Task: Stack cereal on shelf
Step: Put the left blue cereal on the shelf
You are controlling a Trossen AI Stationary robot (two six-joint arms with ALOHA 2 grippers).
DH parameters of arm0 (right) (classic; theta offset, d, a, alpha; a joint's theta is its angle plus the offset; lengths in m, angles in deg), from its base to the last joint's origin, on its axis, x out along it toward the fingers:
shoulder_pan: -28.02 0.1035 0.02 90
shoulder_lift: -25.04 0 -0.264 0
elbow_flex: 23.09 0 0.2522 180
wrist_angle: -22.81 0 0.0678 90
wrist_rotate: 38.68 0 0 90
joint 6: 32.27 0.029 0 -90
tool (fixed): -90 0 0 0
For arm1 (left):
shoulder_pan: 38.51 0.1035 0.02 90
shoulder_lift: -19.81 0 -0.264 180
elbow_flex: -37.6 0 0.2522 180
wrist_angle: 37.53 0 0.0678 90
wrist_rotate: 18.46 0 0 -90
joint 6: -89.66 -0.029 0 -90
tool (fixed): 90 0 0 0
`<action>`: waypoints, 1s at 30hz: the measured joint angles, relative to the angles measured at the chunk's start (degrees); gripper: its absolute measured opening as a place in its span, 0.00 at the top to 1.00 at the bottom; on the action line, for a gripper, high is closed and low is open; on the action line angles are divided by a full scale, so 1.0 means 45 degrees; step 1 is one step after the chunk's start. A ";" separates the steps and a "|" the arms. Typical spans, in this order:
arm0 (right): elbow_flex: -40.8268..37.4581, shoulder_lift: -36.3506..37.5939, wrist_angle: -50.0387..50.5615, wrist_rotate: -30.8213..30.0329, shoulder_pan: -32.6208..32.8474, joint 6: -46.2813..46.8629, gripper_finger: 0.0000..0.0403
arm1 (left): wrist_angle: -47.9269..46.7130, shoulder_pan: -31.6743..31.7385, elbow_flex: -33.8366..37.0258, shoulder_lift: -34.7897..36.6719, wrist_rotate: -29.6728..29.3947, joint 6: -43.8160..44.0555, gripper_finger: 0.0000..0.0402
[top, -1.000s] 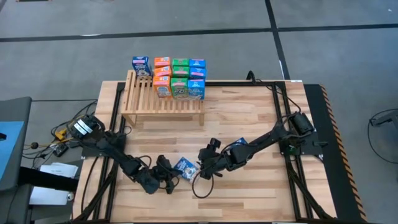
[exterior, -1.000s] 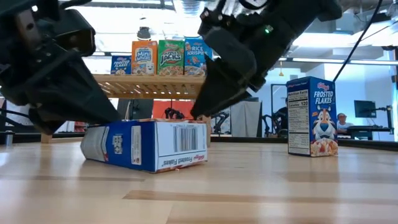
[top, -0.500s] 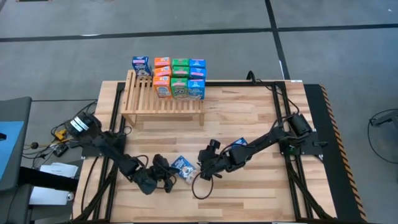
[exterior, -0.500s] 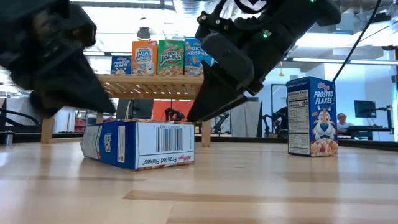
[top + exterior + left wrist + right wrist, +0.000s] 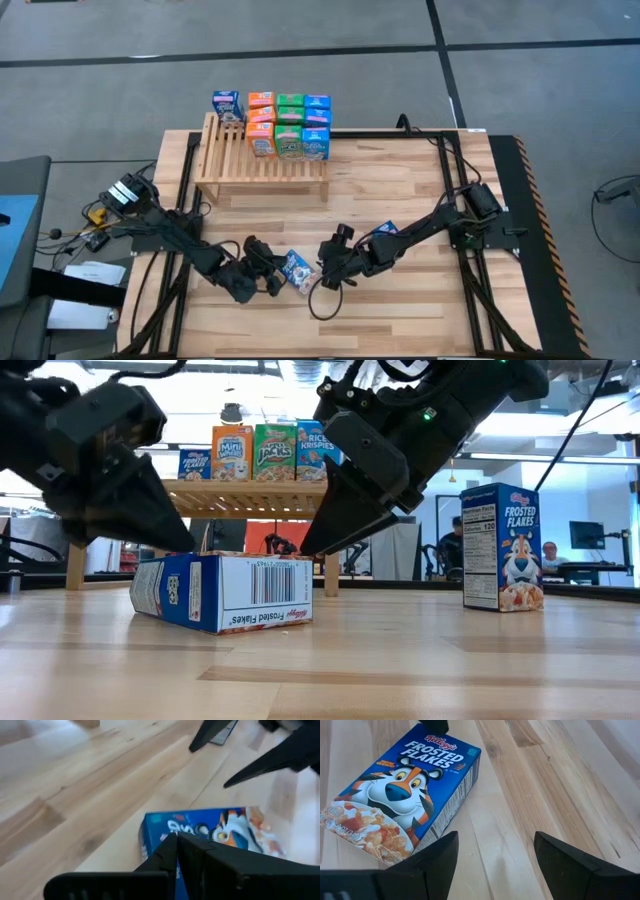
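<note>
A blue Frosted Flakes cereal box (image 5: pixel 297 268) lies flat on its back on the plank table, between my two grippers. My left gripper (image 5: pixel 275 275) is shut, its tip just over the box's left end (image 5: pixel 160 827). My right gripper (image 5: pixel 495 837) is open and hangs slanting down by the box's right end (image 5: pixel 300 565), with nothing between its fingers. Several cereal boxes (image 5: pixel 288 125) stand along the back of the slatted wooden shelf (image 5: pixel 262 160). Another blue box (image 5: pixel 500 547) stands upright beside my right arm. My left gripper's shut fingertips (image 5: pixel 176 842) slant down from the table's left onto the upper edge of the lying box's left end (image 5: pixel 190 557). I cannot tell whether they touch it. The box rests flat on the table.
The front slats of the shelf (image 5: pixel 240 498) are bare. Black frame rails (image 5: pixel 455 180) run along the table's left and right sides. Cables and gear (image 5: pixel 100 215) lie off the left edge. Bare planks (image 5: pixel 400 300) stretch along the near edge.
My left gripper has risen and gone a little toward the far edge, staying shut. The lying box has turned on the table: its right end has swung round, while its left end has kept its place.
</note>
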 joint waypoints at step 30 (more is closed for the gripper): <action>0.0000 0.0005 0.0048 0.0024 -0.0092 -0.0037 0.30 | -0.0582 -0.0178 0.0000 -0.0238 0.0097 0.1066 1.00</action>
